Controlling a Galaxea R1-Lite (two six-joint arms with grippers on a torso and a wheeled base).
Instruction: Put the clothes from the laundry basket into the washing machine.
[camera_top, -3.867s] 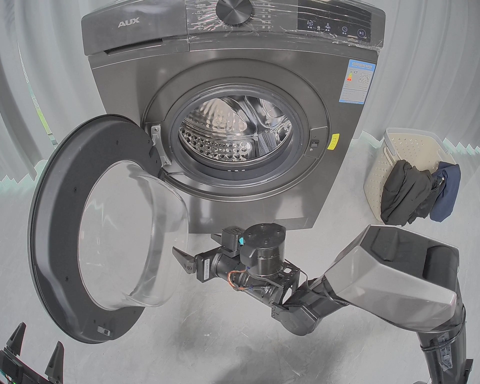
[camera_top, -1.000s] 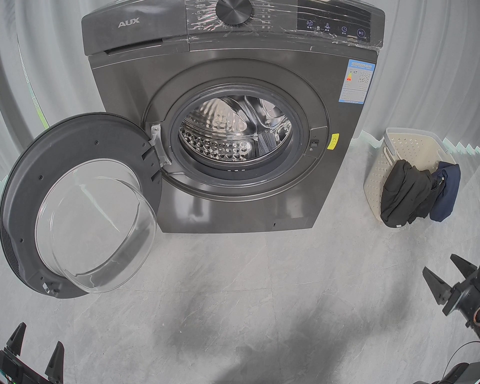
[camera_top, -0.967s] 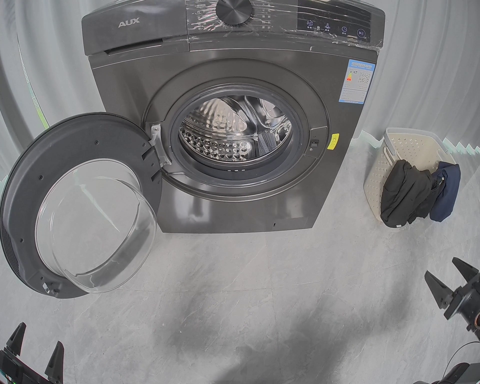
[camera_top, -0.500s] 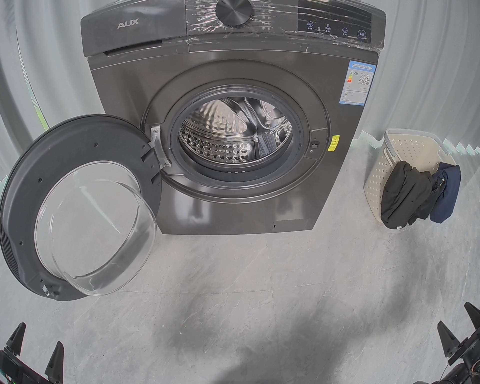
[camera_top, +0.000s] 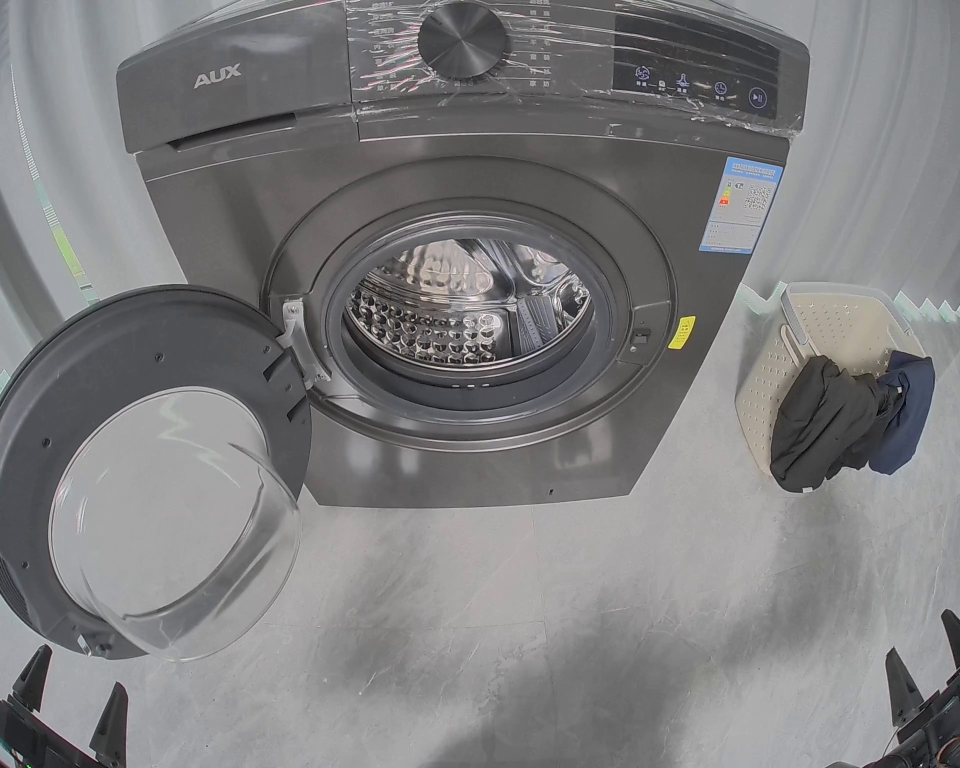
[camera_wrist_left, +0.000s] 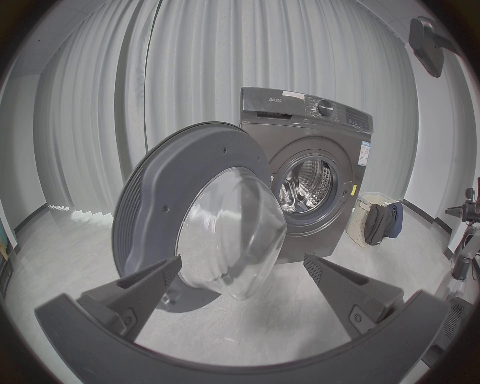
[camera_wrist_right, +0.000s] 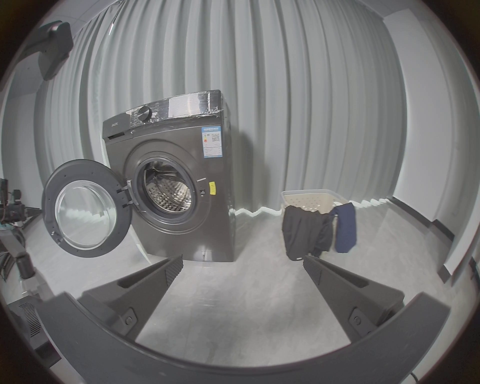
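Both grippers are held well above the floor with nothing in them: the left gripper (camera_top: 80, 668) at the near left, the right gripper (camera_top: 920, 640) at the near right, each with its fingers spread apart. The washing machine (camera_top: 230, 210) has its door (camera_top: 120, 350) swung wide to the left, so the drum (camera_top: 450, 320) is open to reach and looks bare inside.

The laundry basket (camera_top: 765, 400) stands on the floor just off the machine's front right corner. A black garment (camera_top: 825, 435) and a navy one (camera_top: 905, 415) are draped over its near rim and hang down the outside wall, touching each other.

To my eye no garment has gone in yet, and the job in hand is the first pick. The right arm is the nearer one. I'd take the black garment high up, where the cloth bunches at the rim, not at the loose hanging end. I'd lift it straight up before swinging it toward the drum. The basket looks light and could tip or drag, and the navy piece may come along.
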